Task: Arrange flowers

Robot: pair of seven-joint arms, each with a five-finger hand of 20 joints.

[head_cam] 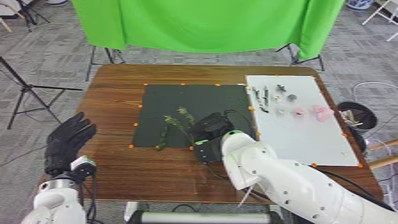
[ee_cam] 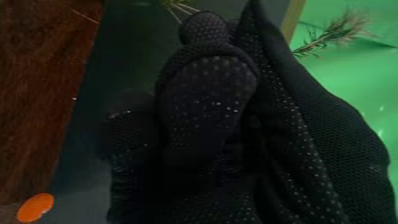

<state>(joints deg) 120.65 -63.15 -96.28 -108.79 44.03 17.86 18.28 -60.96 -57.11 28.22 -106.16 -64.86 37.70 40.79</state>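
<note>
In the head view my right hand (head_cam: 211, 127) is over the right part of the dark mat (head_cam: 160, 102). Left of it lie green sprigs (head_cam: 171, 121), with another thin sprig (head_cam: 163, 136) near the mat's lower left. My left hand (head_cam: 69, 142) is at the table's left edge, open, its fingers straight. On the white board (head_cam: 306, 137) are small dark stems (head_cam: 266, 95) and pink flowers (head_cam: 322, 112). In the right wrist view my right hand (ee_cam: 209, 100) has thin stems (ee_cam: 182, 7) just past it, and a feathery sprig (ee_cam: 338, 32) shows against the green cloth beyond.
The brown table (head_cam: 115, 182) surrounds the mat, whose edge carries orange markers (head_cam: 131, 146). Beyond the table's right edge stands a dark bin (head_cam: 357, 115) with things inside. A green cloth (head_cam: 209, 25) hangs behind the far edge, and a tripod (head_cam: 28, 87) stands off to the left.
</note>
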